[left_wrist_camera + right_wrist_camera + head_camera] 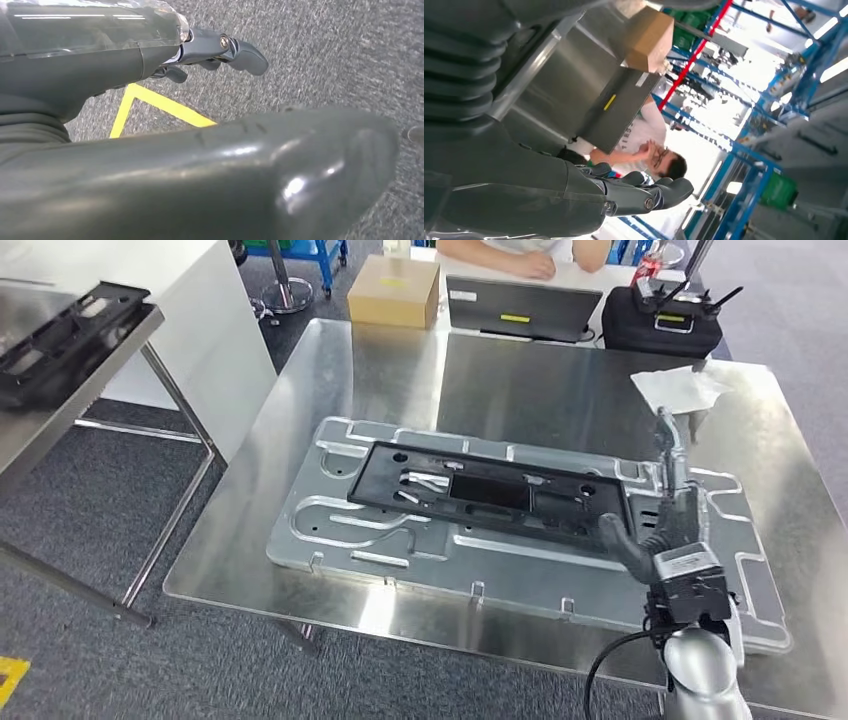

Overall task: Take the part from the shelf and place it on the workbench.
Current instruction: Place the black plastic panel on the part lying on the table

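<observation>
**Black part down on the counter, right hand beside it**

Nearest, the right hand [668, 530], at the end of its silver arm, raised over the right end of the black frame [490, 495]; fingers apart and pointing upward, thumb stretched toward the frame's end, nothing held. Whether the thumb touches the frame or only hovers beside it cannot be told. Seen from the right wrist, the same fingers [659, 192] spread against open air, a sign of a hand open rather than clamped.

Lower down, out at the robot's side, the left hand [215, 50] hanging over grey carpet and a yellow floor line [160, 107], fingers loosely parted and gripping nothing; apparently idle, kept clear of the work.

Under the right hand, the black frame lying flat and lengthwise on a shaped metal plate [340, 540], itself flat on the steel counter [520, 380]. Judged from this placement, the setting-down looks done or very nearly so, the plate's raised outlines likely meant to seat the part.

Further back on the counter, a crumpled white cloth [680, 388] near the right edge. Off to the left, well apart, a second steel surface, probably the shelf [60, 430], bearing another black frame [65, 335].

Farthest off, a cardboard box [395, 290], a laptop [523, 308], a black case [660, 320], and a seated person [644, 150] behind the laptop.
</observation>
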`<state>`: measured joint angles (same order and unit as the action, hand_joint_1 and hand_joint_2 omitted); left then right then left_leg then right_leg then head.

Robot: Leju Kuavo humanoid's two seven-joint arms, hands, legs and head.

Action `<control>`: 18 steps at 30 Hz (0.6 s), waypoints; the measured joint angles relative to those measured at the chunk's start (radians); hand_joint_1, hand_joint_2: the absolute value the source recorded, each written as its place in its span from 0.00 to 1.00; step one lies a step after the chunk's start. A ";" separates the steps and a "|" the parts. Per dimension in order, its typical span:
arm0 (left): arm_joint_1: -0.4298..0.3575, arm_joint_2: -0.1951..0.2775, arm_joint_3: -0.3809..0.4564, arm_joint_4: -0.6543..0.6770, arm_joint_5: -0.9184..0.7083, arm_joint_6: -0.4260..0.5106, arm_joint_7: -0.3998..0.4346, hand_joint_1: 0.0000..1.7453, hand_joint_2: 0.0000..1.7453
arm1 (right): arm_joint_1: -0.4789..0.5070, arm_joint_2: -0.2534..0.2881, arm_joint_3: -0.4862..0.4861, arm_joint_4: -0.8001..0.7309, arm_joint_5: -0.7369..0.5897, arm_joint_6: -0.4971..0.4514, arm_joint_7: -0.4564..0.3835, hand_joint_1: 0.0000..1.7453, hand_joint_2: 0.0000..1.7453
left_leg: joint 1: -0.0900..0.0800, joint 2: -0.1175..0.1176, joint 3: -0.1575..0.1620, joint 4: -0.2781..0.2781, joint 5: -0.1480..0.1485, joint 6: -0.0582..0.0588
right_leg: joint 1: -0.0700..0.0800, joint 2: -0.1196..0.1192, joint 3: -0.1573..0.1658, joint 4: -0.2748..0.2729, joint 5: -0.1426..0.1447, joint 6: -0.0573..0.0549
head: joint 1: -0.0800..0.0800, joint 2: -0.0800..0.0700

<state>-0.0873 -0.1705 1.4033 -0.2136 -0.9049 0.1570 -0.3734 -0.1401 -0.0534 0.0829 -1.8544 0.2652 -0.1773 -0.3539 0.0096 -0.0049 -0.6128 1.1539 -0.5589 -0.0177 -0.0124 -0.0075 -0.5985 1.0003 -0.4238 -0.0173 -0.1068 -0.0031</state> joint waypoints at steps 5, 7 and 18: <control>0.001 0.000 0.010 0.000 0.011 -0.015 -0.014 0.00 0.00 | 0.180 -0.001 -0.071 -0.120 -0.002 -0.017 -0.053 0.00 0.00 | 0.005 0.001 -0.015 0.050 0.005 -0.007 | 0.000 -0.002 0.000 0.005 -0.001 0.000 | 0.000 0.000; 0.000 0.000 0.012 0.000 0.010 -0.018 -0.015 0.00 0.00 | 0.257 0.007 -0.102 -0.172 0.002 -0.030 -0.082 0.00 0.00 | 0.004 -0.001 0.052 -0.083 0.057 0.002 | 0.002 -0.002 -0.001 0.012 -0.003 0.007 | 0.000 0.000; -0.001 0.002 0.012 0.000 -0.001 -0.030 -0.015 0.00 0.00 | 0.535 0.101 -0.336 -0.314 -0.079 0.030 -0.193 0.00 0.00 | -0.002 0.013 0.020 -0.149 0.135 0.052 | -0.003 0.005 -0.074 0.288 -0.198 0.055 | 0.000 0.000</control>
<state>-0.0887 -0.1686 1.4157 -0.2136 -0.9055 0.1274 -0.3882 0.3949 0.0474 -0.2527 -2.1681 0.1865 -0.1468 -0.5467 0.0074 0.0077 -0.5928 1.0046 -0.4242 0.0342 -0.0156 -0.0020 -0.6726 1.2881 -0.6219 0.0380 -0.1064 -0.0031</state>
